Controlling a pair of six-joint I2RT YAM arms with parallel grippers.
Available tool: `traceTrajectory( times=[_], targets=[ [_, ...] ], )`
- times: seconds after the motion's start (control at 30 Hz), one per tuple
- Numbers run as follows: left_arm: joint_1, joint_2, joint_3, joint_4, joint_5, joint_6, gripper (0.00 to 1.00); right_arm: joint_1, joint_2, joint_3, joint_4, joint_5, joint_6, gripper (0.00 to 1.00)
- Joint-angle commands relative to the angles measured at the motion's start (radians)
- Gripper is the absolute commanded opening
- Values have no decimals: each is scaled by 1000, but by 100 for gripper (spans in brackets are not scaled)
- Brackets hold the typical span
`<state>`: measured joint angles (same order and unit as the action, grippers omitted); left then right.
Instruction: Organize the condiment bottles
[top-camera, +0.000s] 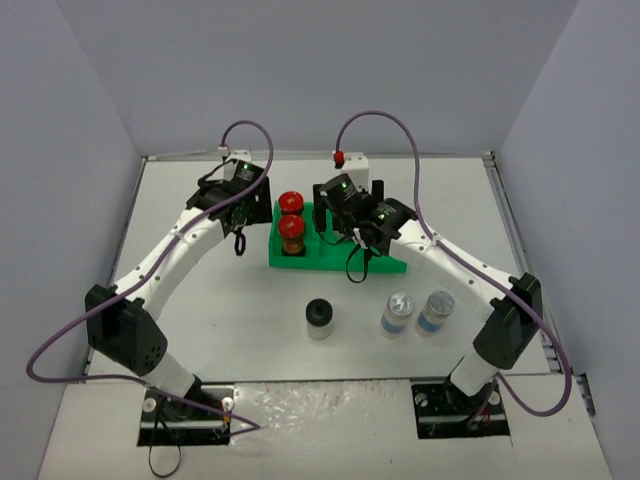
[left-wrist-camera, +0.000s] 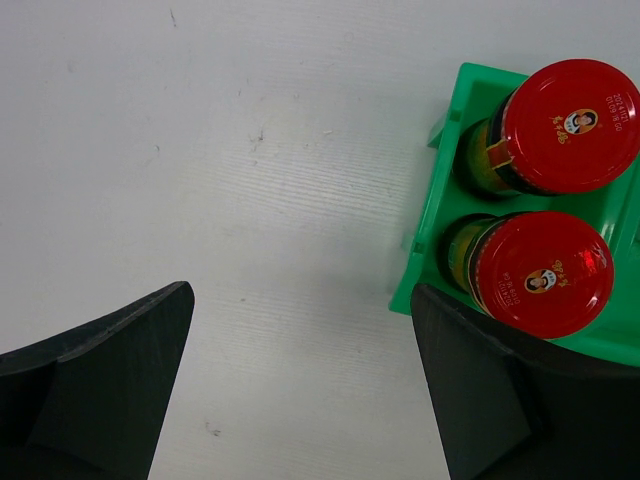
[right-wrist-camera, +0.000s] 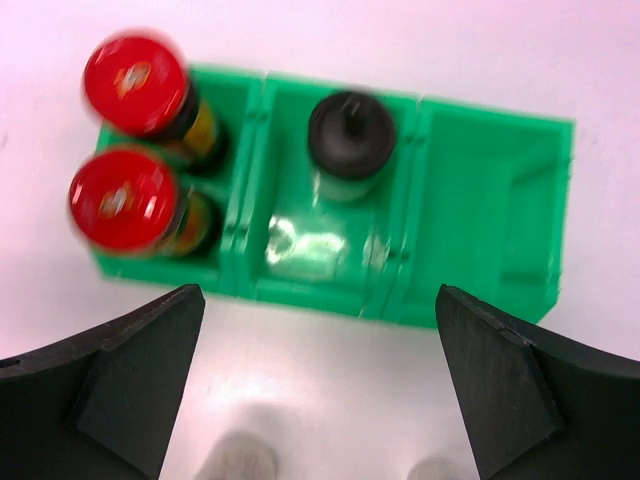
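A green three-compartment tray (top-camera: 385, 265) stands mid-table. Two red-capped jars (top-camera: 291, 202) (top-camera: 291, 229) stand in its left compartment; they also show in the left wrist view (left-wrist-camera: 570, 125) (left-wrist-camera: 543, 272). One black-capped jar (right-wrist-camera: 350, 135) stands in the middle compartment at the far side, hidden in the top view by my right arm. Another black-capped jar (top-camera: 320, 318) and two silver-capped jars (top-camera: 398, 313) (top-camera: 435, 310) stand on the table in front of the tray. My left gripper (left-wrist-camera: 300, 300) is open and empty, just left of the tray. My right gripper (right-wrist-camera: 320, 300) is open and empty, above the tray's near edge.
The tray's right compartment (right-wrist-camera: 490, 200) holds nothing. Grey walls enclose the white table (top-camera: 200, 300) at the back and both sides. Purple cables loop over both arms.
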<state>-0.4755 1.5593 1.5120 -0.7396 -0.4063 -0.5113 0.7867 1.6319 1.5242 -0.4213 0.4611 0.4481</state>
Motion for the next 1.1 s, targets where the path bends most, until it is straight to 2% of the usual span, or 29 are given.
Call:
traceTrajectory(
  times=[0.0, 0.27, 0.43, 0.73, 1.07],
  targets=[
    [13, -65, 29, 7, -47, -21, 88, 115, -68, -130, -37, -88, 66, 98],
    [23, -84, 37, -10, -54, -21, 88, 218, -124, -284, -45, -123, 140, 98],
    [25, -88, 19, -12, -49, -26, 88, 253, -102, -331, -44, -139, 156, 97],
    [23, -82, 4, -12, -47, -29, 88, 344, -25, -276, -45, -126, 176, 97],
    [25, -76, 5, -13, -46, -20, 88, 374, 10, -259, -58, -143, 186, 97]
  ],
)
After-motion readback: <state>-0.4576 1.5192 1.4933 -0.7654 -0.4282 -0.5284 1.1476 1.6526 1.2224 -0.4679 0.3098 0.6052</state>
